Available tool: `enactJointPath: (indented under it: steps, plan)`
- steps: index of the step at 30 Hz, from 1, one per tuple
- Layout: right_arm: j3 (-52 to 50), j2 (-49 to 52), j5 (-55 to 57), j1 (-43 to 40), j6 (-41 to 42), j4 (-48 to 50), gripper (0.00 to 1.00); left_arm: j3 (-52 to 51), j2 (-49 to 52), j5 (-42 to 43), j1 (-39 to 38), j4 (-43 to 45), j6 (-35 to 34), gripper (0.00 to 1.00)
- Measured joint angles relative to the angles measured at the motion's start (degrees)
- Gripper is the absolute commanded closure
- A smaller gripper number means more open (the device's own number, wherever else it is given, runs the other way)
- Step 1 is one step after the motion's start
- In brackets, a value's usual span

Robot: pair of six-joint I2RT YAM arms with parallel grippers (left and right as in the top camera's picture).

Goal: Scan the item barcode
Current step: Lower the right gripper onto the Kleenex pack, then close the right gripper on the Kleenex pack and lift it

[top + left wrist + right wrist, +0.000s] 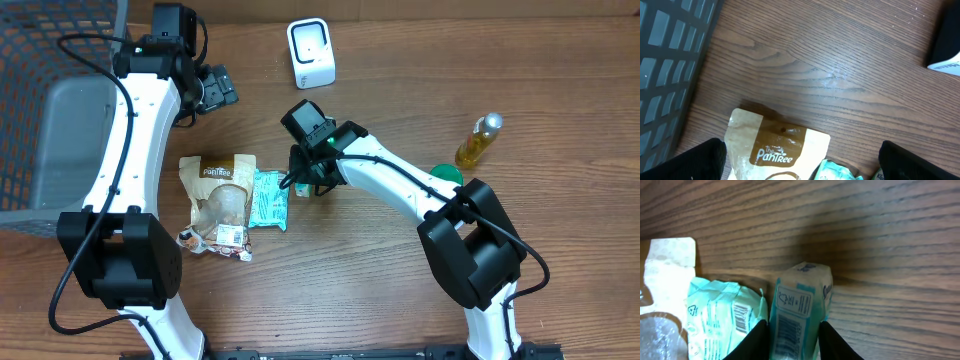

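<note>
1. Right gripper: jaws narrow, 2 fingers pressed to either side of the small teal box. Barcode face is toward the wrist camera. The box is just beside the teal packet, low over the table, possibly resting on it.
2. Left gripper: jaws wide, holding nothing, above the PanTree pouch.
</note>
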Motion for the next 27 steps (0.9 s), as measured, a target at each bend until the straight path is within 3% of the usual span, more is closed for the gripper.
enactJointPath:
  steps: [10,13,17,21,27]
  plan:
    - [0.0,0.0,1.0,0.0,0.0,-0.4,0.71,0.0,0.0,0.0,0.0,0.0,0.0,0.00]
    - [0.0,0.0,1.0,0.0,0.0,-1.2,0.66,0.0,0.0,0.0,0.0,0.0,0.0,0.00]
    - [0.0,0.0,1.0,0.0,0.0,-1.4,0.66,0.0,0.0,0.0,0.0,0.0,0.0,0.00]
    - [0.0,0.0,1.0,0.0,-0.1,-1.5,0.80,0.0,0.0,0.0,0.0,0.0,0.0,0.00]
    - [0.0,0.0,1.3,-0.6,-0.2,-2.6,0.82,0.0,0.0,0.0,0.0,0.0,0.0,0.00]
